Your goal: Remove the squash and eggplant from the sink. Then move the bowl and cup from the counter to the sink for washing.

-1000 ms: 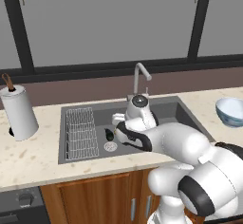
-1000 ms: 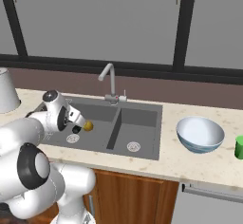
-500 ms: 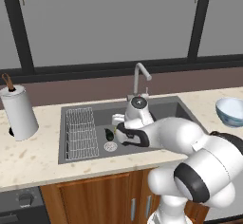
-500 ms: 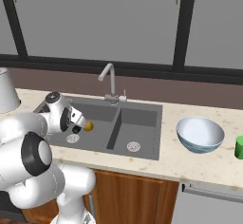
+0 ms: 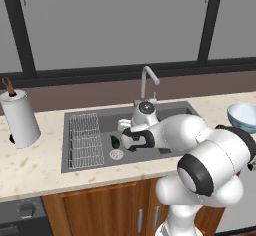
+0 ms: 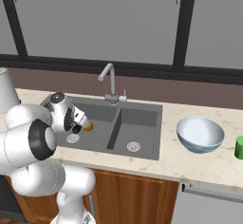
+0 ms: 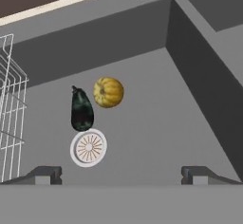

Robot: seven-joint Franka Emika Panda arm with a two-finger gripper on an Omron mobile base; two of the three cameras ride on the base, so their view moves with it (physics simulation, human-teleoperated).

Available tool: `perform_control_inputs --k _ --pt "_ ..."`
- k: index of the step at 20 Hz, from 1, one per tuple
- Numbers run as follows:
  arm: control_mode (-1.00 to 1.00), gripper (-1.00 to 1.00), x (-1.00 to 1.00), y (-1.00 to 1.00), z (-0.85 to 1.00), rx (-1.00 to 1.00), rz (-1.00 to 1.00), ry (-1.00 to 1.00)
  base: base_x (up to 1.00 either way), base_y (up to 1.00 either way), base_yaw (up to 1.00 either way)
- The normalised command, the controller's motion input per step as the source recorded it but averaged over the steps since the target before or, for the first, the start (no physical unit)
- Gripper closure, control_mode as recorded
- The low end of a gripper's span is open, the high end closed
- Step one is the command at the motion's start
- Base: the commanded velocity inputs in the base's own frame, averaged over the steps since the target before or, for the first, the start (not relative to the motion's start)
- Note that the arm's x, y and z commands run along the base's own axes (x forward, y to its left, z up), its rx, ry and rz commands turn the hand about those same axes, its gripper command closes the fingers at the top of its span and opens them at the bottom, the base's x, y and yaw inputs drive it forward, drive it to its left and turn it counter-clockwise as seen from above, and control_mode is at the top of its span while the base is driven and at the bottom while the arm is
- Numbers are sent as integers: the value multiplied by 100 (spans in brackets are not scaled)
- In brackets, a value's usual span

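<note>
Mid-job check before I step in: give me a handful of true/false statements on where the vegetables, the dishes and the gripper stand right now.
1. The squash and the eggplant both lie in the sink basin. True.
2. The gripper is shut on the eggplant. False: its jaws stand open above the basin, holding nothing.
3. The bowl sits on the counter to the right of the sink. True.
4. The cup is already in the sink. False: it stands on the counter, beyond the bowl.
5. The eggplant lies on the wire rack. False: it lies on the basin floor beside the drain.
</note>
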Motion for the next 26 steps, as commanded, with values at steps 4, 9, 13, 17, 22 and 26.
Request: perform_control_inputs --k 4,9,13,17,22,26 --pt "-100 -100 15 0 -12 0 -1 0 0 0 0" --pt "-100 -100 20 0 -7 3 -4 0 0 0 0" --pt "-100 -100 19 0 -9 5 -5 0 0 0 0" --pt "-100 -100 16 0 -16 2 -4 0 0 0 0" --pt "-100 -100 13 0 -15 0 -1 0 0 0 0" --pt "-100 -100 16 0 -10 0 -1 0 0 0 0"
